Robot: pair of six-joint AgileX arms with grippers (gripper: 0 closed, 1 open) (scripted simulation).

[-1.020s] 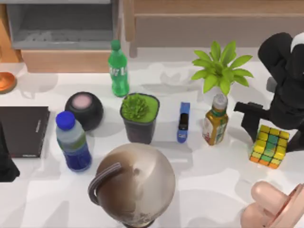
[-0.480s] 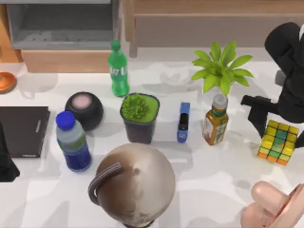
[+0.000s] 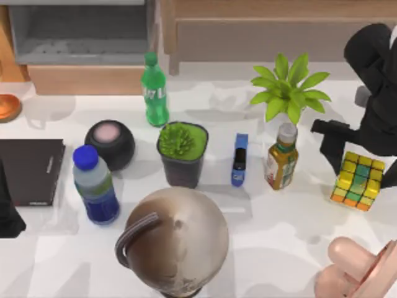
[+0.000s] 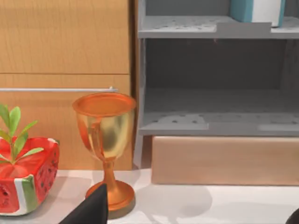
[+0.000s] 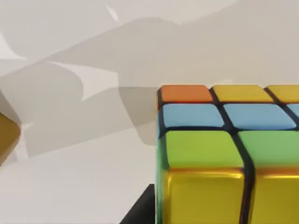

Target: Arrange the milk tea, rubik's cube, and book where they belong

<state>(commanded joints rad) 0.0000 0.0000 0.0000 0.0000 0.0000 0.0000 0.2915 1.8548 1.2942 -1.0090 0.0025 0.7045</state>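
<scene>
Right end effector (image 3: pixel 372 162) sits at the right edge of the table, its black body against the far side of the rubik's cube (image 3: pixel 357 180); I cannot tell whether its fingers are spread or pinching the cube. In the right wrist view the cube (image 5: pixel 224 154) is very close, with orange, yellow, blue and green squares facing the camera and the pale table (image 5: pixel 70 163) beyond it.

Left arm (image 3: pixel 7 205) is parked at the left edge of the table, near side; the state of its fingers cannot be told.

Going by size: the white table (image 3: pixel 273 230) carries a big brown round-topped object (image 3: pixel 177 239) at the near middle, with a thin black book (image 3: pixel 28 171) at the left. A dark pot with a green succulent (image 3: pixel 182 152) stands in the middle, a blue-capped bottle (image 3: pixel 94 185) to its left, a leafy green plant (image 3: pixel 288 90) farther right, a green soda bottle (image 3: pixel 154 90) toward the far side. A black round speaker (image 3: pixel 110 143) sits between bottle and pot, a yellow tea bottle (image 3: pixel 282 156) left of the cube, a small blue stapler (image 3: pixel 239 159) just beside it.

In the left wrist view a teal book (image 4: pixel 257 10) stands on the upper grey shelf (image 4: pixel 187 27), and a golden trophy cup (image 4: pixel 106 144) stands near a watermelon-shaped planter (image 4: pixel 25 179).
</scene>
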